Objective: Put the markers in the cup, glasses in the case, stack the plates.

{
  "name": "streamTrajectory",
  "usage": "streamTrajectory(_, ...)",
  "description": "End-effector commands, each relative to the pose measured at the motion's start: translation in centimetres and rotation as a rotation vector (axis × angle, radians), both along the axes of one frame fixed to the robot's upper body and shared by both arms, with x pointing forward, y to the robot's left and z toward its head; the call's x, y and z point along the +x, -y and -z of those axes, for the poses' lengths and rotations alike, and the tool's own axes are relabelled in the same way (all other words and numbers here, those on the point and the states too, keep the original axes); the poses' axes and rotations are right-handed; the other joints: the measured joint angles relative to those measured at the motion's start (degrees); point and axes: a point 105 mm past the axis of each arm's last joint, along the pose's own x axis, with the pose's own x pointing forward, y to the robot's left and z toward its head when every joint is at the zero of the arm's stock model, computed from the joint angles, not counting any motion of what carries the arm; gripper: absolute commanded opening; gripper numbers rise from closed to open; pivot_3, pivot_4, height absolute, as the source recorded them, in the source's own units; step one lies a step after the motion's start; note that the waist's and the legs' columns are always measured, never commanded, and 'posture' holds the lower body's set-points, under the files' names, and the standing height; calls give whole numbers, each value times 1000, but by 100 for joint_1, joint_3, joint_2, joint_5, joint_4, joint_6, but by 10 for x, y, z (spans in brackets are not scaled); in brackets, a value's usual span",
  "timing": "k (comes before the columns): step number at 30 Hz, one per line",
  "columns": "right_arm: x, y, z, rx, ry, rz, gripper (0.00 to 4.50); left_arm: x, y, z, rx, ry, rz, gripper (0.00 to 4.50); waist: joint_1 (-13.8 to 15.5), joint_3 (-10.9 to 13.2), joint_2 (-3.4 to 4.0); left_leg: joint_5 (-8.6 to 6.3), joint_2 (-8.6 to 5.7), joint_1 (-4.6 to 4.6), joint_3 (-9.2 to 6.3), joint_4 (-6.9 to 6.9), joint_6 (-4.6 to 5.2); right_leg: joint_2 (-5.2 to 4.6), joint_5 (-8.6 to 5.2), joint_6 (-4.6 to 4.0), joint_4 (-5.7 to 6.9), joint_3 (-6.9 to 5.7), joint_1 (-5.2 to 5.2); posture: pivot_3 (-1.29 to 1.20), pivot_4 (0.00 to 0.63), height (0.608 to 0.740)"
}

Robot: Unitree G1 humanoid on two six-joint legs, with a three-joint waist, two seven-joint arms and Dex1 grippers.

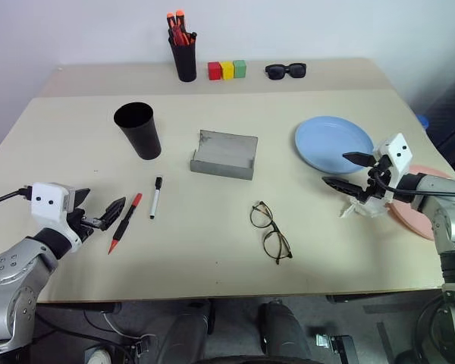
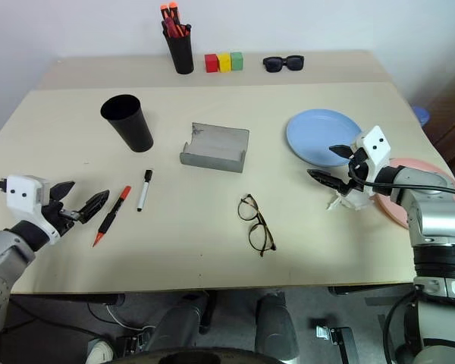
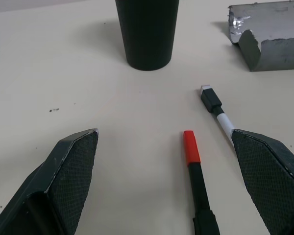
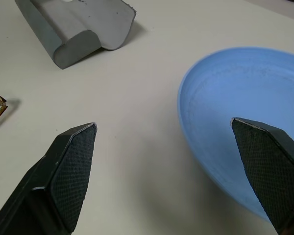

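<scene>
Inspecting the table finds no part of the task completed. The left gripper (image 3: 166, 142) hovers over the table with its jaws spread wide and empty. The red marker (image 3: 196, 171) lies between those jaws, nearer the right-hand finger, its red end pointing ahead. The white marker (image 3: 216, 110) lies just beyond that same finger's tip, apart from the red one. The cup (image 3: 147, 32) stands upright well ahead of the jaws, with neither marker in it; its inside is not visible. The case (image 1: 224, 155) lies open ahead and to the right of the left jaws, nothing visible in it.

The right gripper (image 4: 164, 142) also stands wide open, holding nothing. The blue plate's (image 4: 235, 107) near rim lies ahead of its right-hand finger, not touched as far as the pictures show. The pink plate (image 2: 404, 205) lies behind that gripper, largely hidden by the arm, beside the blue one and not stacked. The glasses (image 1: 271, 232) lie folded on the table between the two grippers, well apart from both jaws and short of the case.

Outstanding: both markers into the cup, glasses into the case, plates stacked. Judged stage: opening approach, left side lined up on the red marker.
</scene>
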Motion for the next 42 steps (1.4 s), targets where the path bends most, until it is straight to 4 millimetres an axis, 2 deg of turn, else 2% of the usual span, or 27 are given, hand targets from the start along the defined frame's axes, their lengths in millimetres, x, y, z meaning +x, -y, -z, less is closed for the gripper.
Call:
streamTrajectory(1,1,-4,-9,-4,44,-14,4500,-2,-1,-16,13,57,-6,4443,-1,0,0,0,1,0,2,0,0,0,0,0,0,2,-1,0,150,740)
streamTrajectory(9,1,-6,-12,-9,49,-19,4500,1,8,-18,8,69,11,4443,-3,0,-1,-3,3,1,50,0,8,1,1,2,1,46,-16,0,150,740)
streamTrajectory(18,-10,-34,-18,13,80,-67,4500,10,56,-23,-45,17,276,4443,7,-1,-3,-4,8,2,58,0,10,6,2,3,5,55,-19,0,150,740)
streamTrajectory(20,-16,-42,-18,24,83,-84,4500,18,67,-22,-40,-24,334,4443,19,-1,-4,-4,9,2,59,1,10,8,2,3,6,58,-21,0,150,740)
streamTrajectory(21,-21,-52,-19,40,92,-108,4500,25,81,-23,-17,-47,412,4443,27,-1,-4,-4,9,2,58,2,10,9,2,3,6,58,-20,0,150,740)
streamTrajectory(23,-28,-70,-21,70,108,-145,4500,39,95,-23,35,-71,501,4443,68,-1,-5,-4,9,2,59,7,10,13,3,3,10,55,-19,0,150,740)
streamTrajectory(26,-36,-91,-19,115,109,-168,4500,57,104,-24,81,-71,557,4443,57,-2,-4,-4,15,4,62,13,10,20,6,1,15,62,-20,0,150,740)
streamTrajectory(31,-53,-120,-13,165,93,-218,4500,82,132,-22,151,-82,714,4443,80,0,-8,2,16,0,63,8,24,22,13,15,14,68,-30,0,150,740)
streamTrajectory(36,-61,-135,-8,186,85,-233,4500,106,135,-17,180,-104,740,4443,87,0,-8,2,16,1,67,12,24,23,15,19,13,71,-28,0,150,740)
streamTrajectory(40,-65,-139,-3,184,75,-238,4500,105,131,-18,132,-99,707,4443,69,1,-8,2,17,1,64,4,25,23,18,26,13,71,-33,0,150,740)
streamTrajectory(42,-65,-139,-2,185,75,-236,4500,100,115,-16,113,-98,631,4443,24,1,-8,3,17,1,63,2,25,23,19,27,13,71,-36,0,150,740)
